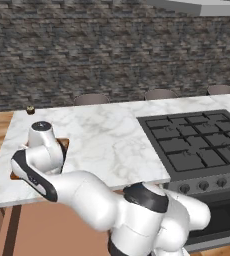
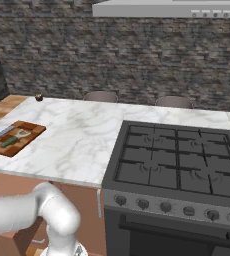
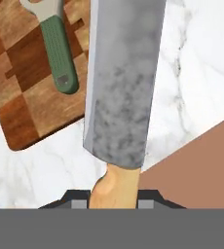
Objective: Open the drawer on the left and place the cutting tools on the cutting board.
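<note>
Hand view: the pincer (image 3: 114,197) is clamped on the tan handle of the knife (image 3: 121,87), whose grey-blue blade runs straight away from the camera, its long axis in line with the pincer's own. The blade hangs above the marble tabletop (image 3: 192,73) and overlaps the near right edge of the cutting board (image 3: 26,97); most of its width lies beside the board, not over it. The peeler (image 3: 58,51) already rests on the board, green handle toward the camera and pale head away, roughly parallel to the blade and just to its left. The open drawer (image 3: 201,160) shows as a flat brown area at lower right.

Right base view: the board (image 2: 29,132) sits at the tabletop's left end with the peeler (image 2: 14,138) on it (the blade (image 2: 1,132) crosses its left end).

Judgement: 1 of 2 tools is placed; the knife must shift toward the peeler before release, so that it lands wholly on the board.
</note>
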Controlling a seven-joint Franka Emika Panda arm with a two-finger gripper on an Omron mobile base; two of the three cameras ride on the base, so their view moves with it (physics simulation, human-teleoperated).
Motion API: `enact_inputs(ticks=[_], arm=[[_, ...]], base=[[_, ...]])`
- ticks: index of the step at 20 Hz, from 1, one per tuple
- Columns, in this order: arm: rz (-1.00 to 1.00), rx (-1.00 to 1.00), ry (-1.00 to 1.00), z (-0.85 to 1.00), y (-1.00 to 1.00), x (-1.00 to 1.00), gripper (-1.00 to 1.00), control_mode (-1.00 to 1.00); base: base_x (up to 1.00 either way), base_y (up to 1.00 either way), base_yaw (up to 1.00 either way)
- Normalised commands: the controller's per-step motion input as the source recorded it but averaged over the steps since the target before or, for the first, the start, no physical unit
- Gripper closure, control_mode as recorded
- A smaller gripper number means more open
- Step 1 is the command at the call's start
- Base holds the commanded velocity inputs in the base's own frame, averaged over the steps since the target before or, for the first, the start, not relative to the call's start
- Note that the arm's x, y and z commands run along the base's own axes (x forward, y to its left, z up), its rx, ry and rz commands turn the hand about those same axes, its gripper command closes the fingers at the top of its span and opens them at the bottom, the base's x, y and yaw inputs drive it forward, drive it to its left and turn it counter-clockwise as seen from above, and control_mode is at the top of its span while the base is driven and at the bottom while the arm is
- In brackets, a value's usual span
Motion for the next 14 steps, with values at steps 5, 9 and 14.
enact_inputs(ticks=[5,9,14], arm=[[0.00,0.00,0.00,0.02,0.05,1.00,1.00,-1.00],[0.00,0.00,0.06,0.03,0.08,1.00,1.00,-1.00],[0.00,-0.02,0.07,0.00,0.19,0.86,1.00,-1.00]], base=[[0.00,0.00,0.00],[0.00,0.00,0.00],[0.00,0.00,0.00]])
